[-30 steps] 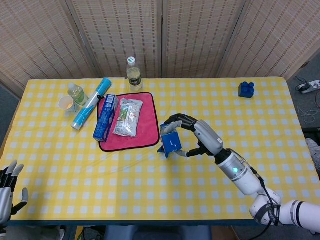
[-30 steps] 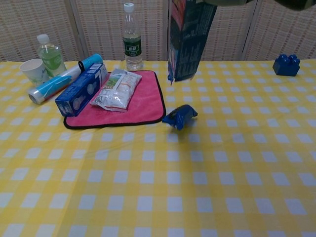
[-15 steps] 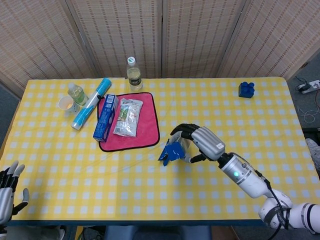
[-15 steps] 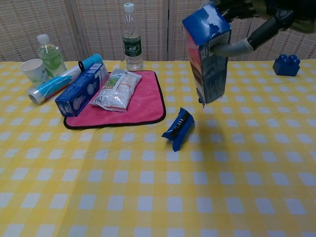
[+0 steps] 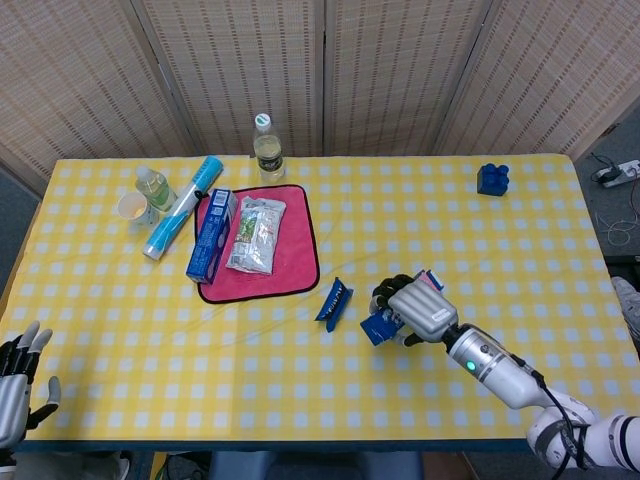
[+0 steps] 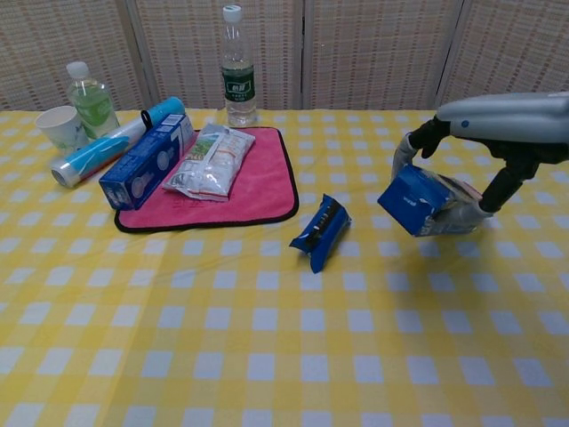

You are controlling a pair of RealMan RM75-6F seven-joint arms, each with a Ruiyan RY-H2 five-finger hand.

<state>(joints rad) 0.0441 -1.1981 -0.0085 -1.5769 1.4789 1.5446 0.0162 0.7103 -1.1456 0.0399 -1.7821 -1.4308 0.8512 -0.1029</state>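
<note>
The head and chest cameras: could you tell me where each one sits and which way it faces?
Head view: high above the near table edge, looking steeply down on the whole yellow checked table; shows the left hand at the near corner and the right hand gripping a blue box.
Chest view: low at the near edge, looking across the table toward the woven screens; only the right hand shows.
Shared: blue box, blue packet, red mat, standing bottle.
</note>
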